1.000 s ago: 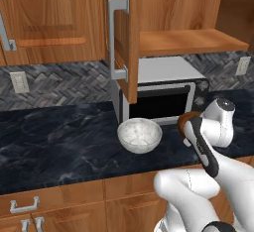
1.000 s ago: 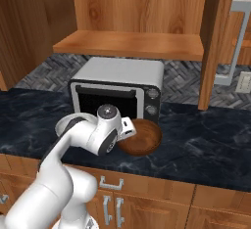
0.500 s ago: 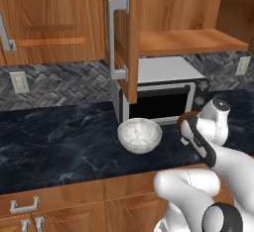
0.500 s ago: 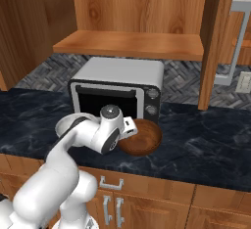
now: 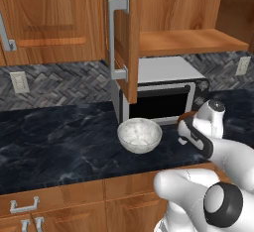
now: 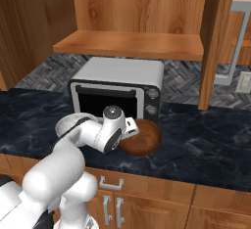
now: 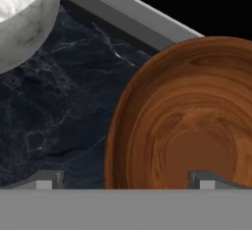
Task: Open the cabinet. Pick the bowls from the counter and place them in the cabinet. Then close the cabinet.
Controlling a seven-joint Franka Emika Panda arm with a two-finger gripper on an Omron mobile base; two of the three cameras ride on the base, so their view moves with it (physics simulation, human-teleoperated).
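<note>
On the black marble counter (image 5: pixel 54 146), before a toaster oven (image 6: pixel 117 83), sit the speckled bowl (image 5: pixel 139 135) and the wooden bowl (image 6: pixel 142 137); the cabinet (image 5: pixel 188 40) above stands open. The claw (image 7: pixel 125 179) hangs released, straddling the wooden bowl's near rim, so the pick looks in hand: next, lower and pinch that rim.

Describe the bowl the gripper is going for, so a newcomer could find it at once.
Find the silver toaster oven on the black counter under the open cabinet. The brown wooden bowl sits just in front of the oven's knob side, at the gripper. Its neighbour, the speckled bowl, is whitish-grey.
</note>
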